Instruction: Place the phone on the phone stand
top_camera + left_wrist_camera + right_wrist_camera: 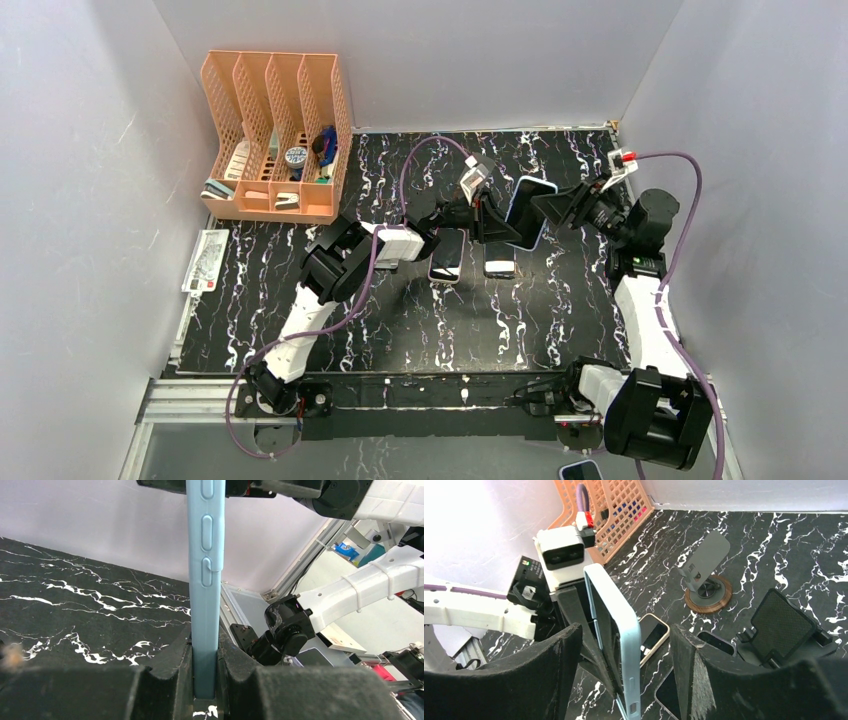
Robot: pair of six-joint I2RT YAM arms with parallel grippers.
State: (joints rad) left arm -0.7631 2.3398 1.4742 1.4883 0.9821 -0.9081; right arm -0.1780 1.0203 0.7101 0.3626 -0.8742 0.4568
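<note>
- The left gripper (205, 666) pinches the light blue phone (205, 580) by its thin edge. The left wrist view shows this up close.
- The right gripper (626, 632) is spread wide, with the phone standing between its black fingers (556, 675).
- The right wrist view alone shows a grey phone stand on a round wooden base (706, 587) ahead of the right gripper, and a black phone stand (781, 625) nearer.
- From above, two other phones (447, 255) lie flat on the black marble table (560, 300), under the grippers.
</note>
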